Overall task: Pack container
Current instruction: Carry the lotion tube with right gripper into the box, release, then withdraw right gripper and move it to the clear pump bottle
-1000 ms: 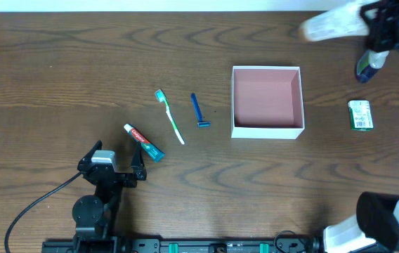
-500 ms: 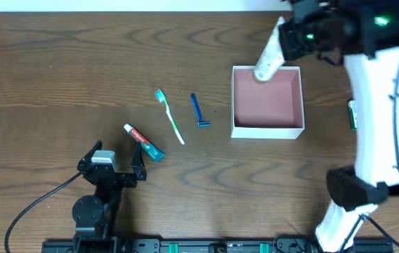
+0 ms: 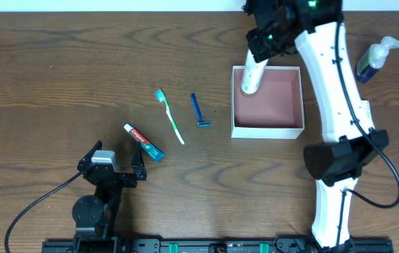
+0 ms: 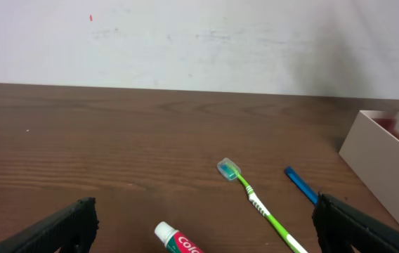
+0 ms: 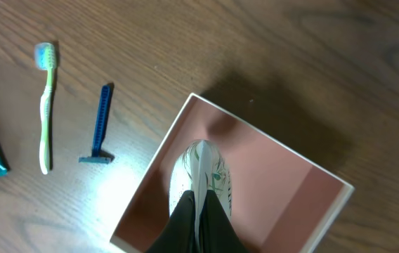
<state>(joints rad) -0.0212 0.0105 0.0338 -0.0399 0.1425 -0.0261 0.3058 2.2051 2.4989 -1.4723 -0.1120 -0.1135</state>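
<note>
Holding a white tube (image 3: pixel 251 76) by its flat crimped end, the right gripper (image 3: pixel 261 50) hangs above the far-left corner of the container (image 3: pixel 267 131). Its jaws are clamped together on the crimp. In the right wrist view, the two dark fingers (image 5: pixel 185 221) pinch the tube (image 5: pixel 203 176) from both sides. The tube carries green print and tilts, with its rounded lower end toward the near left. That end lies inside the outline of the container's walls. Whether it touches the pink floor (image 5: pixel 277 176) cannot be told.

The container sits right of centre on the dark wooden table (image 3: pixel 45 84). It is square and open-topped, with white walls. Apart from the tube's end, the visible floor is bare.

The left gripper (image 3: pixel 114 158) rests at the near left of the table. Its jaws stand wide apart and hold nothing. In the left wrist view, its two fingertips (image 4: pixel 73 221) frame the lower corners.

Three items lie left of the container, all apart from one another:
- A blue razor (image 3: pixel 198 111) lies nearest the container, head toward the near side.
- A green-and-white toothbrush (image 3: pixel 170 116) lies left of the razor, bristle head toward the far side.
- A red, white and teal toothpaste tube (image 3: pixel 143 143) lies nearest the left gripper, just beside its right finger.

A pump bottle (image 3: pixel 374 60) with a blue base lies at the far right, well apart from the container.
</note>
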